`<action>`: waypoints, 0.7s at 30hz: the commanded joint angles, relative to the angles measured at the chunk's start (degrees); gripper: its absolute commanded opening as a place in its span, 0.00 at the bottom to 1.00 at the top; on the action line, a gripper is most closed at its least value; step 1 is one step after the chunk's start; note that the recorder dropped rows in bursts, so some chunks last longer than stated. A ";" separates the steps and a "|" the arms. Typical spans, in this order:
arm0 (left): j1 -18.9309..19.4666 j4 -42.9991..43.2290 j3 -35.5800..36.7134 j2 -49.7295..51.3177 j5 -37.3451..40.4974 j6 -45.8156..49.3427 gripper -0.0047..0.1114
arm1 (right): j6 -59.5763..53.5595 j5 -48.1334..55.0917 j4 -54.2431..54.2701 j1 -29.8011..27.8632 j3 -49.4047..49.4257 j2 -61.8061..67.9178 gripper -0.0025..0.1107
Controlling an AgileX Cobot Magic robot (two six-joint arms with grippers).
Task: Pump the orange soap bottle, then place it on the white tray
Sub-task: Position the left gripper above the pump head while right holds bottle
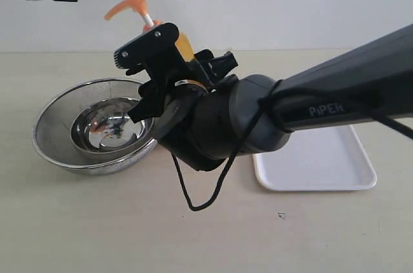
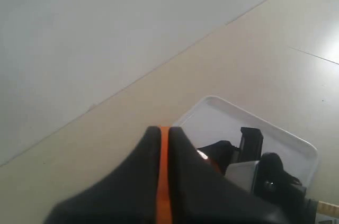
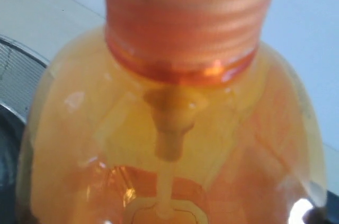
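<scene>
- The right end effector (image 1: 184, 55) reaches across the middle and grips the orange soap bottle (image 1: 186, 45) at its shoulder, one jaw on each side.
- The bottle is between the steel strainer bowl (image 1: 50, 139) on the left and the white tray (image 1: 322, 171) on the right. Its base is hidden behind the arm.
- The left end effector (image 2: 160, 147) is high at far left, with its jaws together and holding nothing.

orange soap bottle (image 1: 186, 46) tilted, white tray (image 1: 316, 164) flat
</scene>
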 commanded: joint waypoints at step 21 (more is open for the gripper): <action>-0.52 0.16 0.25 2.12 -0.13 -0.49 0.08 | -1.56 0.35 -2.03 -0.46 -3.03 -0.38 0.02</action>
